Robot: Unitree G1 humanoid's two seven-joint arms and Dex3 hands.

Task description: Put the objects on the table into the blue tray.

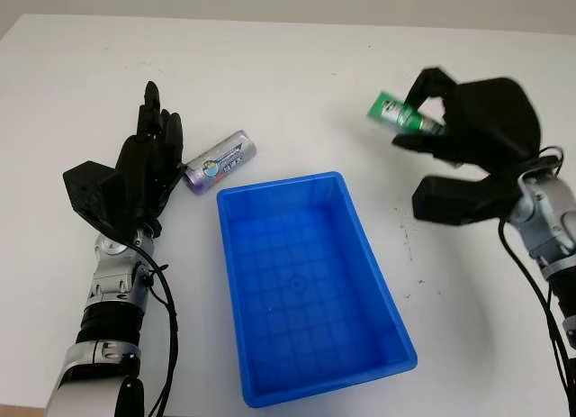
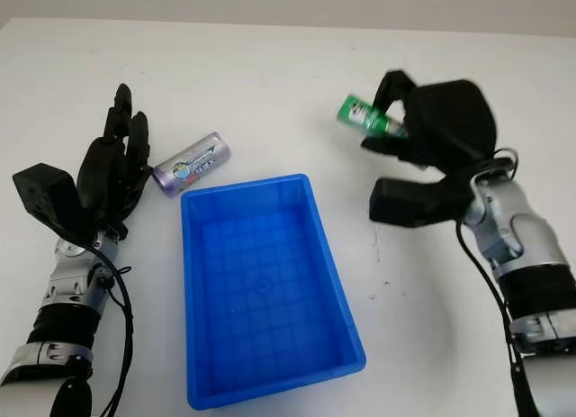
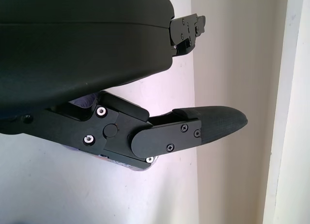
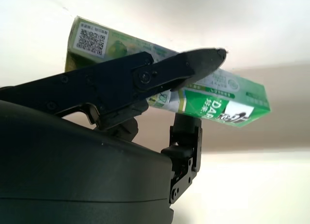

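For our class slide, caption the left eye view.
Right hand lifts green box beside empty blue tray; open left hand by purple tube.

1. On the green carton held in the right hand, you can read white letters "DAR" on the green side face, with smaller print beside them too small to make out.
2. On the carton's long side face, near one end, you see a QR code with a line of tiny print above it that you cannot read.
3. The purple can by the left hand carries a printed label whose lettering you cannot read.
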